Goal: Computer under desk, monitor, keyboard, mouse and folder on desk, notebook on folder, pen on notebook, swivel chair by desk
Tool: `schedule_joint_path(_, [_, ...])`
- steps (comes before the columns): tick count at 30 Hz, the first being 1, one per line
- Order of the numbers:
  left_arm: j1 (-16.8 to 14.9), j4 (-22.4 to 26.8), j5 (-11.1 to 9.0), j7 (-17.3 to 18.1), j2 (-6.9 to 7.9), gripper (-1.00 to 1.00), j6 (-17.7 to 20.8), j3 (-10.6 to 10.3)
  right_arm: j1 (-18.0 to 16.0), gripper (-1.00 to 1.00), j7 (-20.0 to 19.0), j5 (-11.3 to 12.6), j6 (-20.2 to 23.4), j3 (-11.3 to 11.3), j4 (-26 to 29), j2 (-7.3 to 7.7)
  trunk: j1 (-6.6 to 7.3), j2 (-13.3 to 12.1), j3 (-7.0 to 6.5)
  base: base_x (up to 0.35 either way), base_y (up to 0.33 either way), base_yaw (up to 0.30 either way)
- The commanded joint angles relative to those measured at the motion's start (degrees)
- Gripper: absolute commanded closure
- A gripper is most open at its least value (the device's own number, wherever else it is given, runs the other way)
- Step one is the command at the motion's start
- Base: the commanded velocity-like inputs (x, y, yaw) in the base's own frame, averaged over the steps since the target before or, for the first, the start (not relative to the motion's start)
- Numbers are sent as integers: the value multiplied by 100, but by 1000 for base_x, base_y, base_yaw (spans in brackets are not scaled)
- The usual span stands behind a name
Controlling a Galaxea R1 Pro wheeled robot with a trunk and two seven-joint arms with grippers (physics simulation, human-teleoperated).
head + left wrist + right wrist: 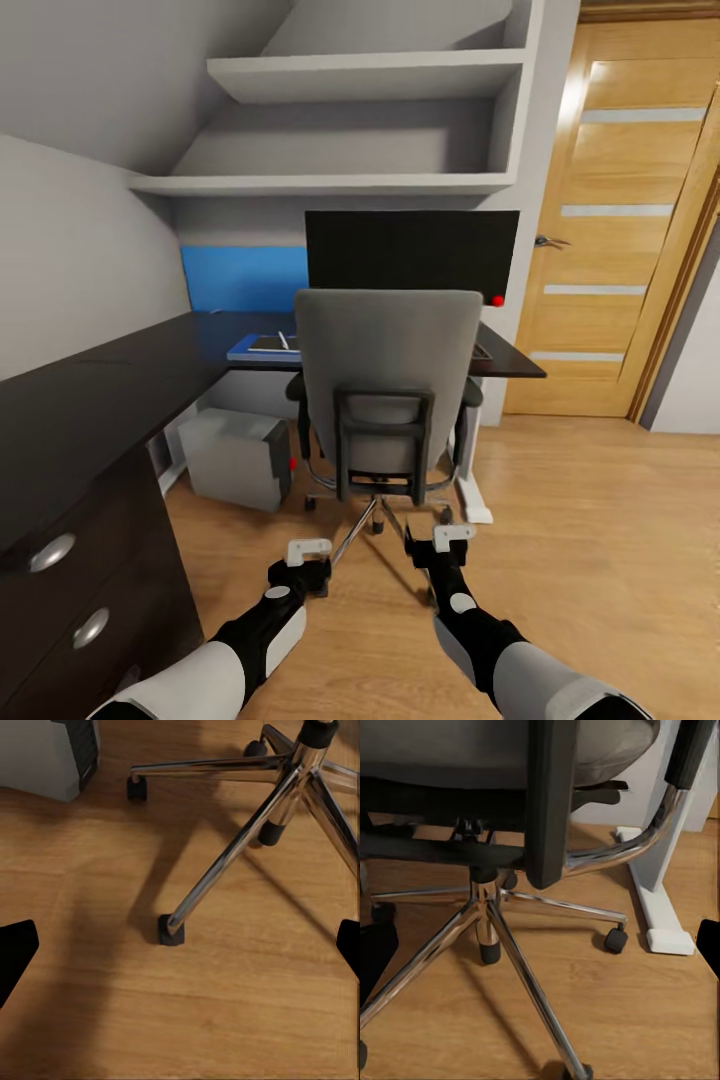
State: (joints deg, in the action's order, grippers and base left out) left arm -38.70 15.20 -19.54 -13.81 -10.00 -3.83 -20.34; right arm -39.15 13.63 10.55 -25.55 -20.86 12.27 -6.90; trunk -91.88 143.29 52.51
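Nearest in, two tools low over the wood floor [600,520], the left tool [309,549] and the right tool [453,534], both empty; in each wrist view the dark fingertips sit far apart at the frame edges, so I'd call both spread wide, gripping nothing; just ahead of them, the one chair [385,385], its back to us, tucked in against the counter [120,370], seat partly under the top; the chrome base [247,840] spreads its spokes on black castors [169,931] right under the left tool; the right wrist view shows the seat underside and a white counter leg [660,892] beside a castor; handling call: the chair looks bulky but free-rolling, so a push should move it more readily than a lift; the black frame behind the backrest [385,440] looks the firmest place to hold or shove, the chrome spokes seem slick and likely to slip; it may swivel if pushed off-centre; left of the chair, one grey computer [238,458] on the floor under the counter; oval handles show on the near drawers; further back on the counter, one blue folder [262,348] with a grey notebook [268,343] on it and a thin pale pen [284,341] lying across the notebook; one black monitor [412,250] behind the chair; whether the dark sliver at the chair's right is the keyboard I cannot tell; a blue panel [245,278] on the wall; two white shelves [360,75] above; one wooden door [620,230] at right.
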Motion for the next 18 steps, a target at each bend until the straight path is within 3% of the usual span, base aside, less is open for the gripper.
schedule_joint_path(1, [-6, -8, -58, -34, 0, -100, -30, -49, -7, -100, 25, 52, -20, -50, -5, 2, 5, 3, 6, -337, 0, 0])
schedule_joint_path(5, [-6, -8, -58, -38, 0, -100, -30, -49, -6, -100, 28, 52, -19, -49, -5, 4, 5, 3, 6, -337, 0, 0])
schedule_joint_path(11, [-6, -8, -58, -48, 0, -100, -30, -50, -9, -100, 33, 68, -12, -45, 0, 5, 20, -5, -127, -337, 0, 0])
schedule_joint_path(18, [-6, -8, -63, -33, 0, -100, -16, -52, -7, -100, 42, 118, -4, -41, 3, -3, 174, -286, -253, -337, 0, 0])
